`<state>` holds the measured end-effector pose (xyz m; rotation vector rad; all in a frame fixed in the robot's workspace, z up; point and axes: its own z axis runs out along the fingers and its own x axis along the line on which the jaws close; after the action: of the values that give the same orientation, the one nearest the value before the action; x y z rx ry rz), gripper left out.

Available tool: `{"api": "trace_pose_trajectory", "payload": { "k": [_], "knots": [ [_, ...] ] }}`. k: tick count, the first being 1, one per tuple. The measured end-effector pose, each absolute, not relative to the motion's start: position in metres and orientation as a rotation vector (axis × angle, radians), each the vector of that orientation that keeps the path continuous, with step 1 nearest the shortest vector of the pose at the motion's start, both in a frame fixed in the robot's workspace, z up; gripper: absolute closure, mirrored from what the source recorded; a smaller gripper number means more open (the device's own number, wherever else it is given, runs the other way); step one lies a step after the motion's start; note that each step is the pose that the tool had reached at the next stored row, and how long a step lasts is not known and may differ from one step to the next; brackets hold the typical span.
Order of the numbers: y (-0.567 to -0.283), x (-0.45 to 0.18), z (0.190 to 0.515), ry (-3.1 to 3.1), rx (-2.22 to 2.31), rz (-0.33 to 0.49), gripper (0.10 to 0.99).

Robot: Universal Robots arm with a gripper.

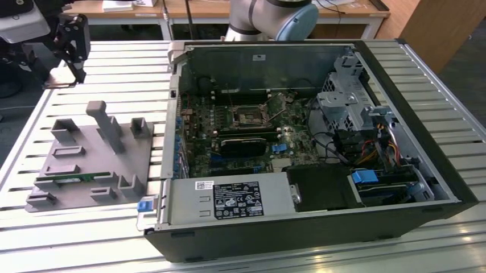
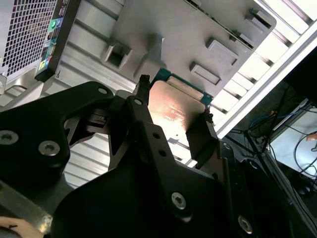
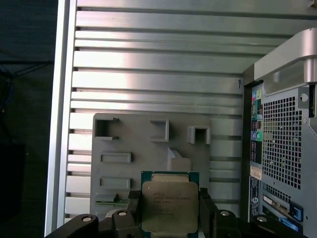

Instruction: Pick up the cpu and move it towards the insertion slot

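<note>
Tool (image 3: 169,198) closed on the cpu (image 3: 170,210); two black fingers (image 3: 206,208) clamp opposite edges, silvery lid facing the first wrist view; both wrist views show the same hold.

Cpu hangs above the grey fixture plate (image 3: 148,144), not touching it; plate lies on the slatted desk (image 3: 148,64); memory stick (image 1: 72,180) lies in the plate.

In the exterior view the tool sits at about 10 o'clock from the insertion slot (image 1: 247,115), well apart, outside the open computer case (image 1: 176,102).

Risks, as judged:
- The grip is on two edges only; a jolt could tilt or slip the chip.
- The case wall stands between tool and slot; a low path would clip it.
- A tilted or rotated arrival at the slot could damage its contacts.
- Cables at 3 o'clock from the slot could snag the fingers.
</note>
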<state>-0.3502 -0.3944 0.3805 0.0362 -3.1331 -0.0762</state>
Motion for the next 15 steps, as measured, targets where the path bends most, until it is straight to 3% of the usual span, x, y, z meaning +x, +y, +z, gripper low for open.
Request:
{"api": "trace_pose_trajectory", "payload": {
  "k": [15],
  "knots": [
    [-0.3944,-0.3450,0.3805,-3.133,0.036,-0.076,0.541]
  ]
}}
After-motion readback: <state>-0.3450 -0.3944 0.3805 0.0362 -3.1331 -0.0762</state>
